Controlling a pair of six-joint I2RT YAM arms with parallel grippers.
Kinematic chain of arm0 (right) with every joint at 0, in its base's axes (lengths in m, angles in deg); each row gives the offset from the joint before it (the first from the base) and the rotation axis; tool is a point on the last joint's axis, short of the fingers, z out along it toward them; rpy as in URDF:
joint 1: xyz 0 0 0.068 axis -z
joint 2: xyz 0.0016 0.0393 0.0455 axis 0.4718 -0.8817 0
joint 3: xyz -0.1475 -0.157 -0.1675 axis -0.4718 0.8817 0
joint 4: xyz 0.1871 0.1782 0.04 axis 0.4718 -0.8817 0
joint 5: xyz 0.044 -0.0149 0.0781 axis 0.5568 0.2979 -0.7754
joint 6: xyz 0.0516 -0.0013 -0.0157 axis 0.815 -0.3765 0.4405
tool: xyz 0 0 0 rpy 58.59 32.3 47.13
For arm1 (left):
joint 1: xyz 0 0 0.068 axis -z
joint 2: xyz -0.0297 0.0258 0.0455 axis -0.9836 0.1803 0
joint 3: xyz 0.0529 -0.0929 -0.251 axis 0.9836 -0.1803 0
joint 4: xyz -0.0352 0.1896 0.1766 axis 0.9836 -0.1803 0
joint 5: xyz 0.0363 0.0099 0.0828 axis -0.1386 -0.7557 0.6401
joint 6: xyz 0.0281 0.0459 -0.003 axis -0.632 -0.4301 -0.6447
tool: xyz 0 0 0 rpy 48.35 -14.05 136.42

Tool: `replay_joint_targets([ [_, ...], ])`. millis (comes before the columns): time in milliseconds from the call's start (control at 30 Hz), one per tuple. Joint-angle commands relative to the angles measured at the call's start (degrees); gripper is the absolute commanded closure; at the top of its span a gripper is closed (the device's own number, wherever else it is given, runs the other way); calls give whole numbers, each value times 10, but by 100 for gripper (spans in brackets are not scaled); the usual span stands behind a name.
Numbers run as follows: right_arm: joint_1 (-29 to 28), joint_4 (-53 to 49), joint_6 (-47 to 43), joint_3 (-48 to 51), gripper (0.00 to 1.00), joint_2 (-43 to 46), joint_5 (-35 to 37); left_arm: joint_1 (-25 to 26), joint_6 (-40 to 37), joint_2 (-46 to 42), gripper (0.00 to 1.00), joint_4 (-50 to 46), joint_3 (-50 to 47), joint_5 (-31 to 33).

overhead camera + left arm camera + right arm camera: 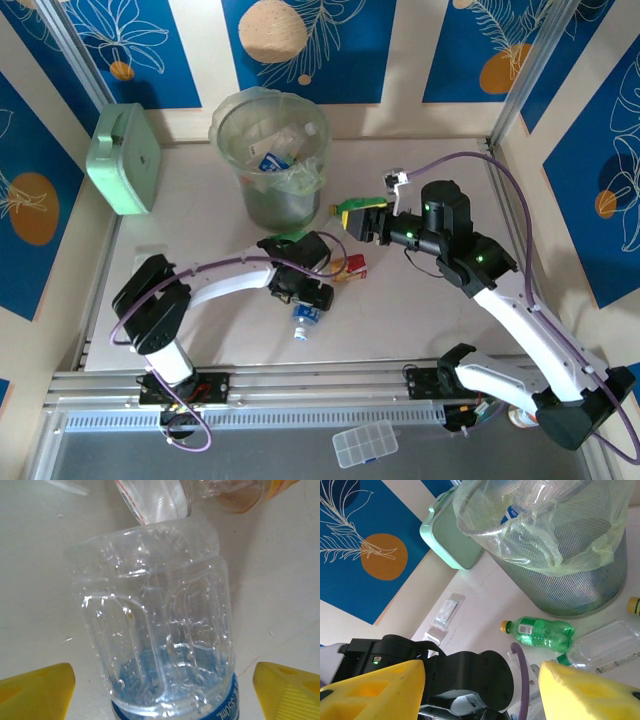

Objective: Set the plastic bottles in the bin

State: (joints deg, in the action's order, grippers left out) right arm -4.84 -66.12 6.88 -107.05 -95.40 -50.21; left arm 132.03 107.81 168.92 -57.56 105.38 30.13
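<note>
Left wrist: clear bottle (pixel 160 630), blue label (pixel 150 714) perhaps "350mL".

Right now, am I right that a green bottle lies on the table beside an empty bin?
Not quite: the bin is not empty; the top view shows bottles inside it. The green bottle does lie on the table beside it.

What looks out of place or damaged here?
The clear bottle looks crushed, its walls dented. A green bottle lies on its side beside the bin, and the mint box stands on edge left of the bin.
</note>
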Motion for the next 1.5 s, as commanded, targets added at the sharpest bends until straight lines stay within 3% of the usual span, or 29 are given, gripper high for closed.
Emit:
replay_joint_targets([
  [0,2,1,7,8,38,11,0,4,-8,12,13,-19,17,19],
  [300,3,4,9,16,37,11,-5,4,-14,7,32,-21,4,40],
  [600,4,2,7,14,37,12,-2,4,-47,-30,45,-36,3,43],
  [900,5,3,9,13,37,13,-3,3,-134,-99,45,-47,15,44],
  [1133,5,7,9,16,37,10,-7,-2,-233,-215,44,15,14,-12],
  [1233,5,10,11,15,37,7,-9,-25,-254,-253,47,41,24,4],
  [1300,6,11,11,15,37,4,-9,-57,-252,-283,49,80,25,-24],
  [1467,6,13,9,14,37,-2,-11,-133,-194,-339,47,204,16,-40],
])
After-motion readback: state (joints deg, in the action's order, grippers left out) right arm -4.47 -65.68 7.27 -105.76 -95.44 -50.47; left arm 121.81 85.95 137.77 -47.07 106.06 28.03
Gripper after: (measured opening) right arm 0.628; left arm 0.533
